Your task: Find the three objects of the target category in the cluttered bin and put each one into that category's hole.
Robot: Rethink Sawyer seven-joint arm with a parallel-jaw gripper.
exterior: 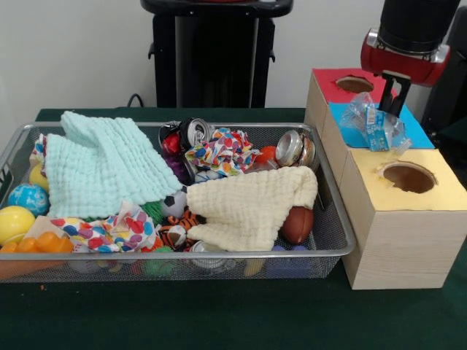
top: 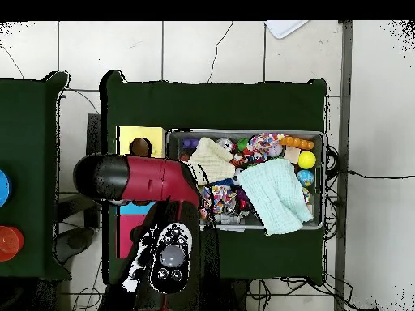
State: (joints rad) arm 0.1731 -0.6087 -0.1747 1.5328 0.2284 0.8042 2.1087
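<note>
My gripper [exterior: 394,108] hangs over the box with the blue paper surround [exterior: 417,132] at the right of the front view. It looks shut on a crushed clear bottle with a blue label [exterior: 373,124], held tilted just above the blue top, so the hole under it is hidden. The wire mesh bin [exterior: 292,254] lies to the left, full of clutter. No other clear bottle shows in it; cloths cover much of it. In the overhead view my arm [top: 154,182] hides the gripper, the bottle and the blue hole.
The red-surround hole [exterior: 354,84] lies behind the blue box and the yellow-surround hole [exterior: 408,177] in front. The bin holds a mint cloth [exterior: 102,168], a cream cloth [exterior: 252,204], silver cans [exterior: 292,148], a brown football [exterior: 298,224] and a yellow ball [exterior: 13,221].
</note>
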